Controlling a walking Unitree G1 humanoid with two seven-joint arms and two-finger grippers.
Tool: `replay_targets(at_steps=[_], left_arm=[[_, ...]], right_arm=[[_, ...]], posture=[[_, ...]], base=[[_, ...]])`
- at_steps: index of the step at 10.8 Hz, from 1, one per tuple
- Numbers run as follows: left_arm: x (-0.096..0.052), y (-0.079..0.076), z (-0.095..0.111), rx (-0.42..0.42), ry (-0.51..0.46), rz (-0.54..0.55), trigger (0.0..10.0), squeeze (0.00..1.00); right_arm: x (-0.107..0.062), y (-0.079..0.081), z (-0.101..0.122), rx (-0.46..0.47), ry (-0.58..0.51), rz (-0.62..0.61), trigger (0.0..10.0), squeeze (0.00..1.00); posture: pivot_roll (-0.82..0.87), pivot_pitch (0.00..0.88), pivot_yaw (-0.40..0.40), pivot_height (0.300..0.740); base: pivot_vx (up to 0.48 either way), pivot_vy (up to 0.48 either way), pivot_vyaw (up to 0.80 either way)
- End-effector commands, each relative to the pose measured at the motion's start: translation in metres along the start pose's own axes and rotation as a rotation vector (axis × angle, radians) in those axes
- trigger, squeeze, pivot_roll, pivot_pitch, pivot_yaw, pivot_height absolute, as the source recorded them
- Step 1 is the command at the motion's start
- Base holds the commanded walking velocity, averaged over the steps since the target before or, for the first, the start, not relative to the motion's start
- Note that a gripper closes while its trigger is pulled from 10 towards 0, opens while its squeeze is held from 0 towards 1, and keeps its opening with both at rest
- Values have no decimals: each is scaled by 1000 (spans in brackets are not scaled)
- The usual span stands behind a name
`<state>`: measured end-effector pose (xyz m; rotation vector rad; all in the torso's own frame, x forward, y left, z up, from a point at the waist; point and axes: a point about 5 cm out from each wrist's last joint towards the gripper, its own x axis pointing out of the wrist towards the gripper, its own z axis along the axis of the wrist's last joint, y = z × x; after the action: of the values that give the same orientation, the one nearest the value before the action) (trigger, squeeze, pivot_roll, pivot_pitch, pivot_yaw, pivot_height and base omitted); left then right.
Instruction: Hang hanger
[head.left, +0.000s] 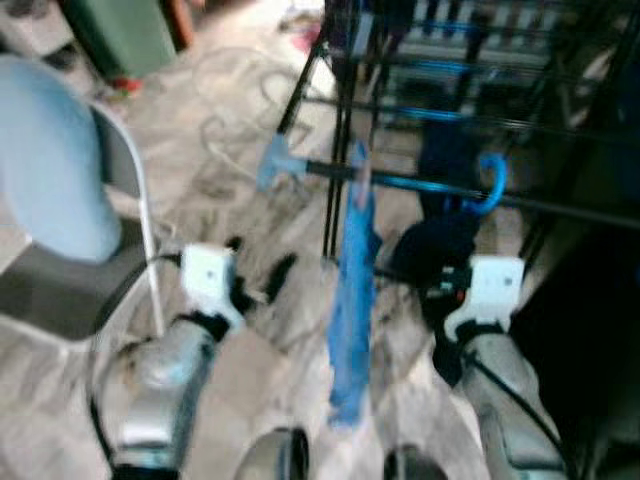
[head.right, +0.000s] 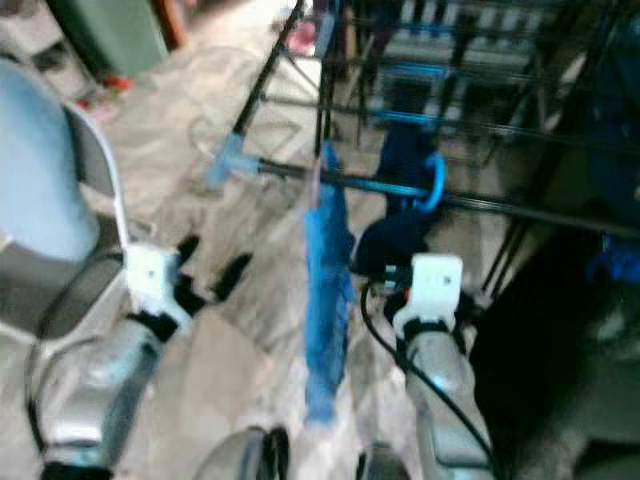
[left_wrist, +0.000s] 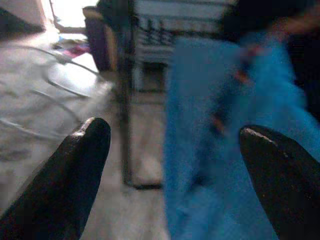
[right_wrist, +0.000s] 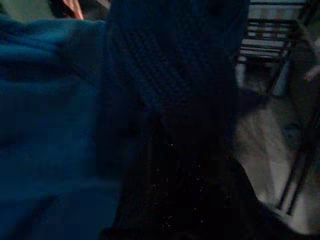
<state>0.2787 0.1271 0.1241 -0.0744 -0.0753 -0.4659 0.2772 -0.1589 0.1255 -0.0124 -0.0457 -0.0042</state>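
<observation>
A blue hanger hook (head.left: 491, 186) curls over a black rod of the drying rack (head.left: 560, 205). Below it hangs a dark navy knit garment (head.left: 440, 240), and my right gripper (head.left: 450, 275) is pressed into that garment; the navy knit (right_wrist: 170, 80) fills most of the dark right wrist view. A long bright blue cloth (head.left: 352, 300) hangs from the same rod, between my two arms. My left gripper (head.left: 257, 268) is open, low and just left of the blue cloth (left_wrist: 225, 140), holding nothing. All views are blurred.
A metal chair (head.left: 60, 290) with a pale blue backrest (head.left: 50, 160) stands close on the left. A green bin (head.left: 120, 35) and loose cables (head.left: 230, 110) lie on the floor behind. The rack's black legs (head.left: 335, 150) rise directly ahead.
</observation>
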Motion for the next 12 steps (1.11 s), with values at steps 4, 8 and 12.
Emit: replay_targets(at_steps=[4, 8, 12], left_arm=[[-11, 5, -12, 15, 58, -12, 10000, 0], [-7, 4, -20, -11, 112, 18, 10000, 0], [-9, 3, -22, -30, 113, 1, 10000, 0]], right_arm=[[-6, 10, 1, 10, -34, 3, 10000, 0], [2, 21, -13, 46, 57, 27, 10000, 0], [2, 23, -16, 56, 68, 38, 10000, 0]], posture=[[-50, 233, 72, 740], [-53, 225, 73, 740], [-46, 224, 65, 740]], base=[[0, 0, 0], [0, 0, 0], [0, 200, -508]])
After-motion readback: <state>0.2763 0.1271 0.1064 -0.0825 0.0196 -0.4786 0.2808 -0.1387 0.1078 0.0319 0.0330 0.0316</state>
